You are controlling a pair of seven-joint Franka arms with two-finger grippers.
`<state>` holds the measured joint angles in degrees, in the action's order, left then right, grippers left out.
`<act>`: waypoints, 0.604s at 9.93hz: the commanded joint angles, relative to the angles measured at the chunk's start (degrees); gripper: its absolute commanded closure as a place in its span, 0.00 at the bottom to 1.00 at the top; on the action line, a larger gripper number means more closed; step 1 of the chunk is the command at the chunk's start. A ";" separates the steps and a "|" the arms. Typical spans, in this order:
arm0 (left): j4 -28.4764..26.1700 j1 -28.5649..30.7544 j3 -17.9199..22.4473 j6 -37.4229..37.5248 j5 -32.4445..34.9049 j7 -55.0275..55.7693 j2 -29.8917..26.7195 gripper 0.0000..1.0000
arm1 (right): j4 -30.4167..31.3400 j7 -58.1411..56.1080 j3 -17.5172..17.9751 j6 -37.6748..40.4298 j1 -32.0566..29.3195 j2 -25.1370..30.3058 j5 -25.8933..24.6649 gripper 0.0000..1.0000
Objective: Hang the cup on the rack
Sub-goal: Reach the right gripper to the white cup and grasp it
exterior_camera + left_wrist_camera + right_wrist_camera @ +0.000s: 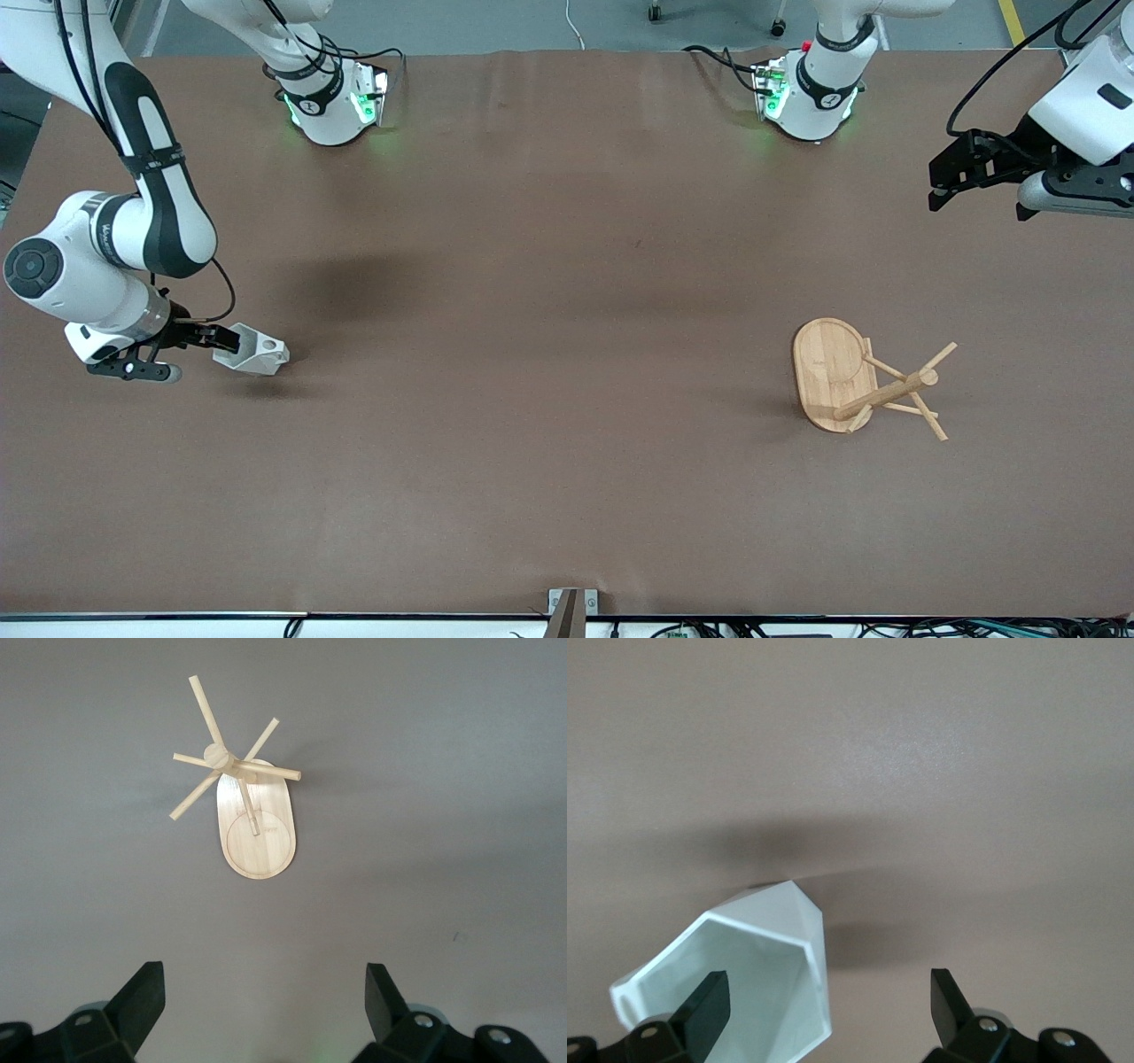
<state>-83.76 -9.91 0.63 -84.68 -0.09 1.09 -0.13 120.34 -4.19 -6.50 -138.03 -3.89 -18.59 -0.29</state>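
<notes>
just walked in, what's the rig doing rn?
The right gripper is at the cup near the right arm's end of the table, one finger inside the rim and the fingers spread, so no closed grasp yet. The rack stands toward the left arm's end, its pegs bare. The left gripper waits open above the table.

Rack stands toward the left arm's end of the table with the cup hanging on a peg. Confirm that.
Not quite: the pegs of the rack are bare. The front view shows the cup at the right arm's end of the table, by the right gripper. The rack's place is right.
</notes>
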 commanded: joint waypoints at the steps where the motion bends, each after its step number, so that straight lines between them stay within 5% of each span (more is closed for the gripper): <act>1: -0.62 0.06 -0.02 -0.22 -0.26 -1.00 0.92 0.00 | 1.83 -0.99 0.62 -4.51 -0.86 -1.27 -0.24 0.09; 3: -0.62 -0.02 -0.02 -0.22 -0.26 -1.00 0.92 0.00 | 1.92 -0.99 0.70 -4.44 -0.77 -1.63 -0.24 0.31; 6: -0.62 -0.02 -0.02 -0.22 -0.26 -1.00 1.09 0.00 | 1.66 -0.73 0.79 -4.35 -0.86 -1.71 -0.24 0.97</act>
<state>-83.74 -9.94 0.58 -84.71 -0.09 1.09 -0.06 121.33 -4.54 -6.37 -141.83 -3.98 -21.01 -0.29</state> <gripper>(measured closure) 0.000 0.626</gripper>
